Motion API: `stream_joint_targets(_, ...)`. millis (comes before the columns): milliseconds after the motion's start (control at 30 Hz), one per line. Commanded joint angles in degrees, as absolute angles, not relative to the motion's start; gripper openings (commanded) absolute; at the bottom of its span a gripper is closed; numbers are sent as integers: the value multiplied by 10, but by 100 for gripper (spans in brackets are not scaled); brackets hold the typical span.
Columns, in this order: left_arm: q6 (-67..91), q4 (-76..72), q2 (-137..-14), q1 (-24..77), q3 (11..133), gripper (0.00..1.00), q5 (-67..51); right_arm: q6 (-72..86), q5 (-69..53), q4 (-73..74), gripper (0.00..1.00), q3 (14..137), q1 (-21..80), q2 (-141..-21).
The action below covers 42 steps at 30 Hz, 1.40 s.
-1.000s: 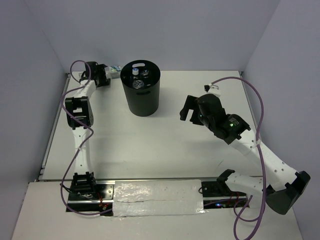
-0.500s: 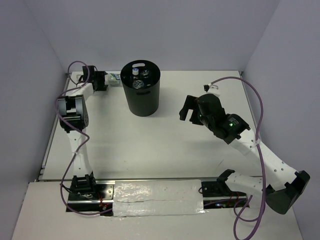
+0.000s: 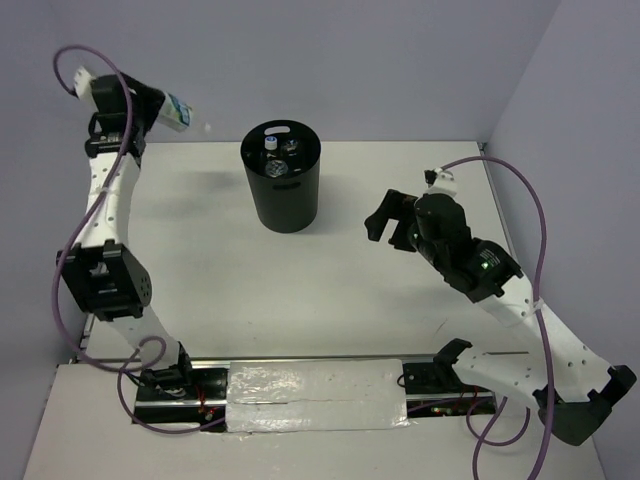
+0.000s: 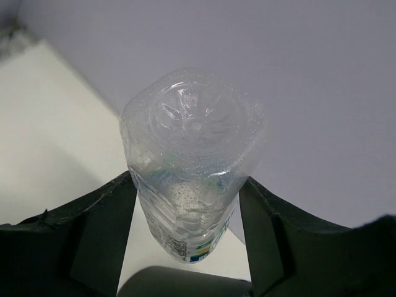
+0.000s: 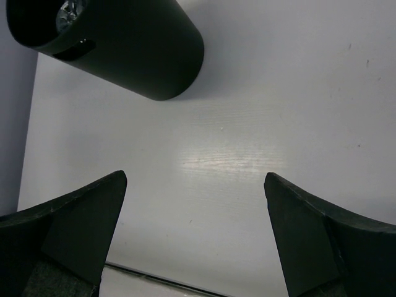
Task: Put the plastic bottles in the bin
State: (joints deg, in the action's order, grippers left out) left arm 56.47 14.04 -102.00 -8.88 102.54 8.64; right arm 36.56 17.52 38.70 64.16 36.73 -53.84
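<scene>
- Left gripper (image 4: 185,182) is clamped on one clear plastic bottle with a teal-white label (image 4: 193,142). The wrist view shows a finger on each side of it and the moulded base facing the camera.
- In the top view that arm is raised high at the far-left corner. The bottle (image 3: 178,111) is in the air, well left of the bin (image 3: 285,205) and not over its mouth.
- The bin stands upright at the far middle of the table (image 3: 300,300). At least two bottles (image 3: 273,147) are already inside, one with a pale cap. I can't get an exact count through the glare.
- Right gripper (image 5: 195,178) has its jaws spread wide with nothing between them. It hangs over bare table to the right of the bin.
- I see no loose bottle on the table in any view.
- My read: mostly done, and this looks like the last bottle. What's left is to carry it right until it's over the rim, then release.
</scene>
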Motion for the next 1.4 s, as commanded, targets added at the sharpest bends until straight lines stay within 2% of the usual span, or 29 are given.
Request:
stream_joint_targets(0,424,135,-960,-76,1092,69,96,363,183,368,100,633,367,-512)
stream_joint_targets(133,303,165,-954,-21,1194,69,83,371,192,374,100,623,368,-490)
stream_joint_targets(267,215,179,-953,72,1220,70,96,381,191,382,100,614,367,-469)
stream_joint_targets(533,147,134,-917,147,1133,70,66,392,200,408,100,596,367,-436)
stream_joint_targets(667,119,122,-907,191,1095,70,90,397,195,404,100,592,367,-432)
stream_joint_targets(1367,85,107,-925,256,998,71,114,401,191,396,100,584,367,-440)
